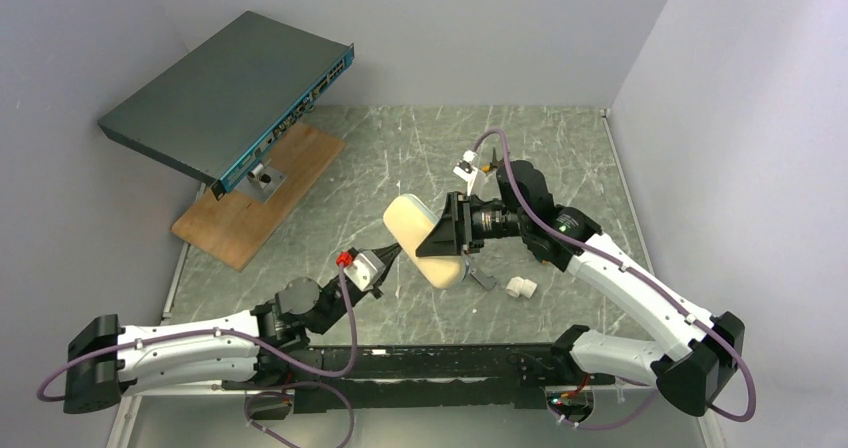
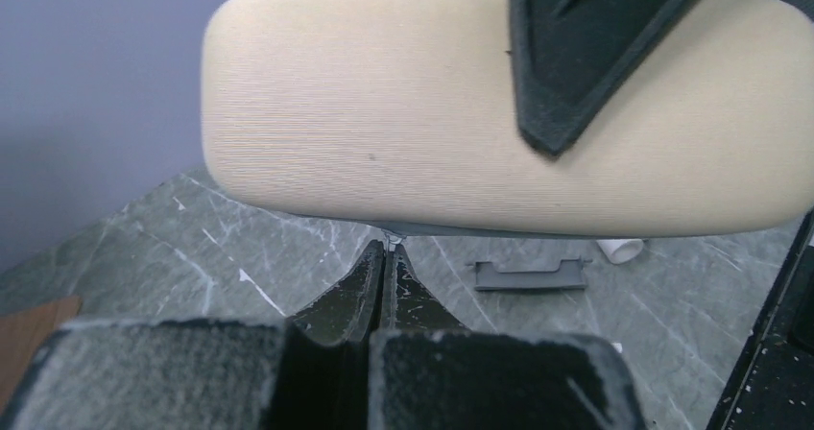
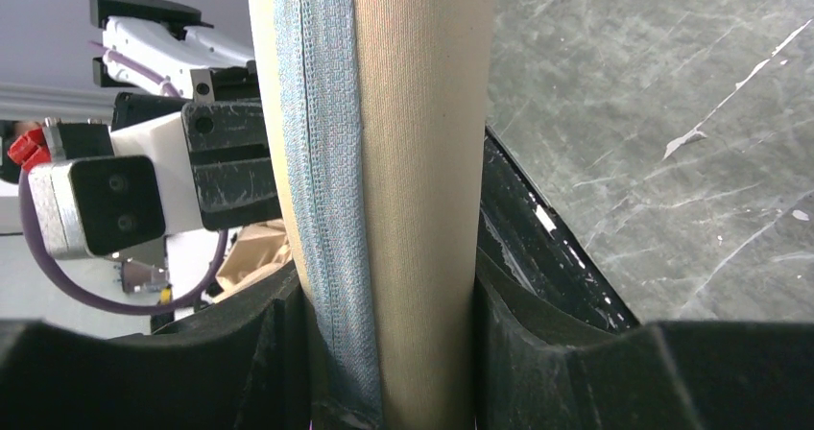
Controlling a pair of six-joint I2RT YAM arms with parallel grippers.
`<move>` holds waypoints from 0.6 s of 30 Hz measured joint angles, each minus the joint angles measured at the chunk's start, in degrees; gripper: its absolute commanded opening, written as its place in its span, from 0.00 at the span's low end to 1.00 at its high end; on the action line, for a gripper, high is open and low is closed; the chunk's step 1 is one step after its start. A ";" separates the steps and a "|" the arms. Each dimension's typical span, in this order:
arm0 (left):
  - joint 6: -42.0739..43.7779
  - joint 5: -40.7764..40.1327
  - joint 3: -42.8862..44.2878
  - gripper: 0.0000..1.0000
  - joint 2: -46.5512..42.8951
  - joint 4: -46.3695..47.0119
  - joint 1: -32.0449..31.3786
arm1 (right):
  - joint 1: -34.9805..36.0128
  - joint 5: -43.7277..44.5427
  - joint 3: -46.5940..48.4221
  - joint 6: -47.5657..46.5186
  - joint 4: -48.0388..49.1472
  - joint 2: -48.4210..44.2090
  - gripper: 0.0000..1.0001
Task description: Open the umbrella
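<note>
- Plainly, the only container in sight is the beige case (image 1: 405, 223), an oblong fabric-covered clamshell held up off the table (image 1: 400, 148), with one long side facing the left wrist camera.
- A blue-grey zip band (image 3: 322, 161) runs along the case's edge, and the two halves lie together along the stretch that shows, so what is inside is hidden.
- The umbrella cannot be seen in any view; with the case closed, the pictures do not tell where it is.
- The right gripper (image 1: 440, 233) clamps the case across its thickness. In its own wrist view the case fills the gap between the two black fingers (image 3: 518, 344), with both pads pressed to the fabric.
- The left gripper (image 2: 386, 257) has its jaws pressed together, and its tips reach up to the lower seam of the case.
- A tiny pale tab (image 2: 392, 239) sits right at those tips, against the seam. It is too small to tell whether it is pinched between them.
- On the table below and to the right of the case lie a small flat grey piece (image 1: 482, 278) and, just beside it, a white plastic fitting (image 1: 520, 288). Neither touches the case.
- At the far left a dark network switch (image 1: 225, 93) is propped at a tilt above a wooden board (image 1: 250, 203), well apart from both arms.
</note>
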 measured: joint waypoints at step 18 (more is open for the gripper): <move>3.10 -4.22 -2.51 0.00 -2.62 -0.17 2.23 | 0.42 -1.84 -1.31 -1.29 -1.97 -0.48 0.00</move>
